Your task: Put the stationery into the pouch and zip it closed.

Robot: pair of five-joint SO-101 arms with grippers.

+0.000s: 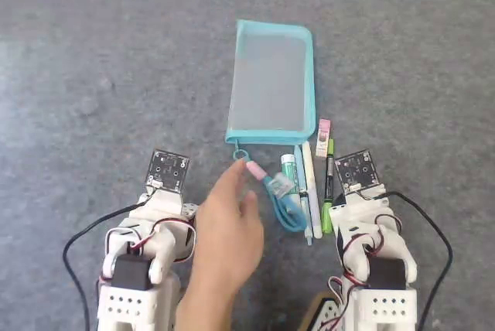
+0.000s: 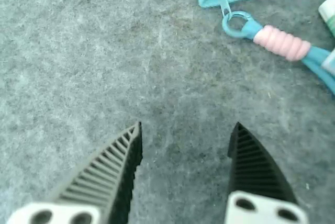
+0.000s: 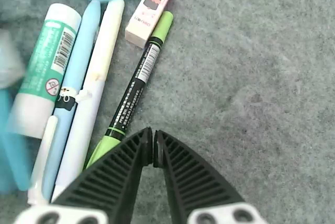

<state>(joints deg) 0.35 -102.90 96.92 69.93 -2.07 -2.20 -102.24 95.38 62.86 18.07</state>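
My left gripper (image 2: 188,130) hangs wide open over bare grey counter (image 1: 93,76) with nothing between its fingers. Just ahead of it lies the pouch's strap (image 2: 319,59), with its ring (image 2: 238,22) and pink bead (image 2: 282,42).

My right gripper (image 3: 153,136) is closed, fingers together, holding nothing, its tip just beside the near end of the green marker (image 3: 138,82). Next to the marker lie a white pen (image 3: 99,77), a blue pen (image 3: 73,93) and a glue stick (image 3: 44,67), with a pink eraser (image 3: 152,9) at the marker's far end.

Beyond them the teal pouch (image 1: 272,83) lies flat. Between my arms a person's hand (image 1: 228,230) reaches to the bead; I cannot tell if it touches.
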